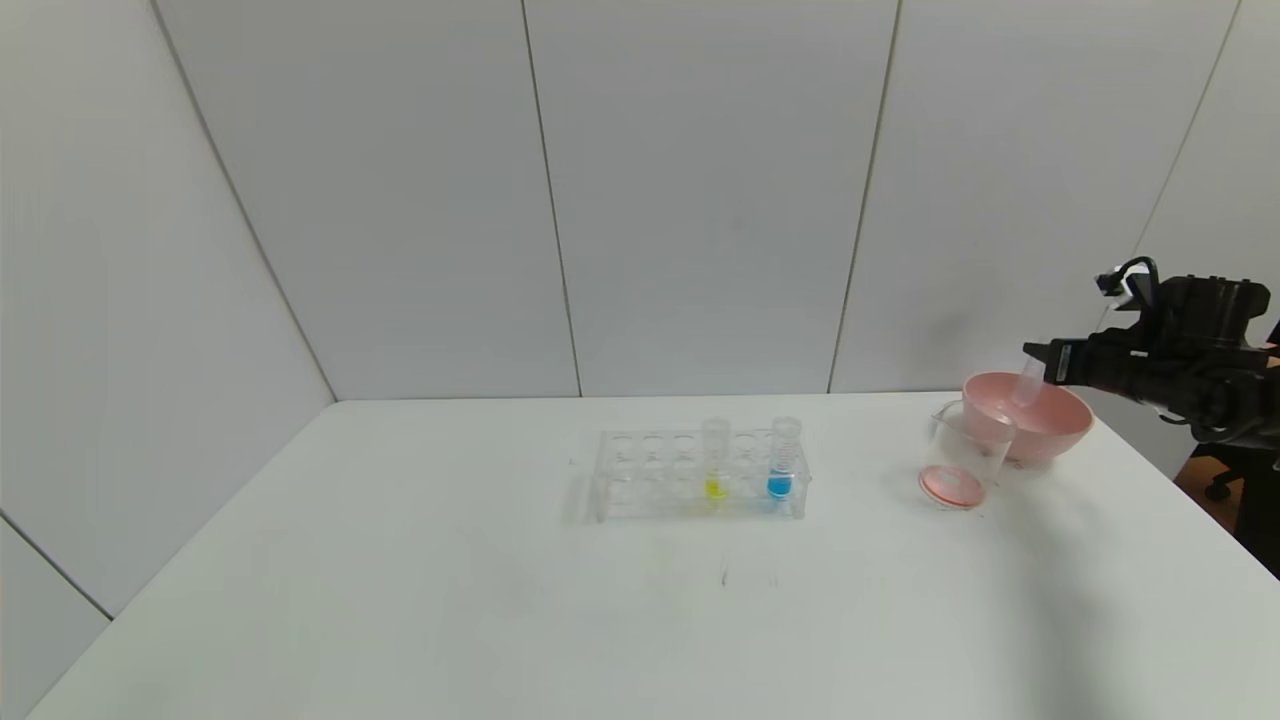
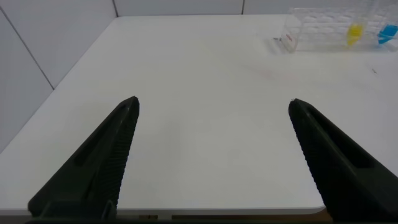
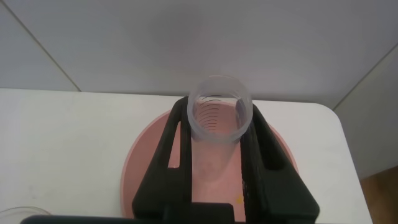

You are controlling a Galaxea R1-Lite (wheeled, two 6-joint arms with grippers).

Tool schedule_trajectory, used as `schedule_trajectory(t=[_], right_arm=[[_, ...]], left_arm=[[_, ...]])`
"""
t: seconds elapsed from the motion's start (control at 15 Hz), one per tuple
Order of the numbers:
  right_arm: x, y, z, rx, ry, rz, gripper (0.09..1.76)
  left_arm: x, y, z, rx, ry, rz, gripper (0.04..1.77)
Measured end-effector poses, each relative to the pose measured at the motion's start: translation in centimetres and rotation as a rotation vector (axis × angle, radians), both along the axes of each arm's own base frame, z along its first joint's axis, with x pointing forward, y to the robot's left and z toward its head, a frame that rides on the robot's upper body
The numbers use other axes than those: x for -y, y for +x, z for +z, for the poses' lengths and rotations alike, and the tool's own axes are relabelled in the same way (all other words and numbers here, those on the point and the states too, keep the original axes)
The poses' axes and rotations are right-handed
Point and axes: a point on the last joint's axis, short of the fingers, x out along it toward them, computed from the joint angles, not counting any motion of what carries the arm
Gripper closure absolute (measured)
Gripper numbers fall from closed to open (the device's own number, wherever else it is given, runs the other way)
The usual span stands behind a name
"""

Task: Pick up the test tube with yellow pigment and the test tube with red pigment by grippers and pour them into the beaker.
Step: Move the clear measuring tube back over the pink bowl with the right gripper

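Above the pink bowl [image 1: 1040, 425], our right gripper [image 1: 1040, 362] is clenched on a clear test tube [image 1: 1027, 385], which hangs tilted over the bowl's hollow; in the right wrist view its open mouth [image 3: 220, 117] faces the camera between the black fingers [image 3: 171, 146]. We see no liquid left in this tube, so we judge it to be the test tube with red pigment, already poured. Just beside the bowl, on the side toward the rack, stands the beaker [image 1: 962, 455], with a reddish layer at its bottom. Farther from the bowl, in the clear rack [image 1: 700, 475], the test tube with yellow pigment [image 1: 715, 462] stands upright beside a tube with blue liquid [image 1: 783, 460].

Our left gripper [image 2: 211, 155] hovers over bare table [image 2: 205, 74], well apart from the rack, fingers spread wide and holding nothing.

The risks, as we judge them: the emptied tube could clip the bowl's rim or bounce out if let go, and a careless reach could seize the blue tube instead of the yellow.

We can read no brands, labels or writing anywhere; only faint ridges show inside the tube's mouth.
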Motion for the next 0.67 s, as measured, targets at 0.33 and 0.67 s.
schedule_trajectory(t=[0.33,0.67], right_arm=[[0.14,-0.11,-0.30,-0.010,0.003,-0.003,1.34],[0.29,-0.21,-0.46,-0.015,0.005,-0.006,1.34]], left_arm=[[0.00,0.00,0.00,0.000,0.000,0.000,0.09],[0.00,0.00,0.00,0.000,0.000,0.000,0.09]])
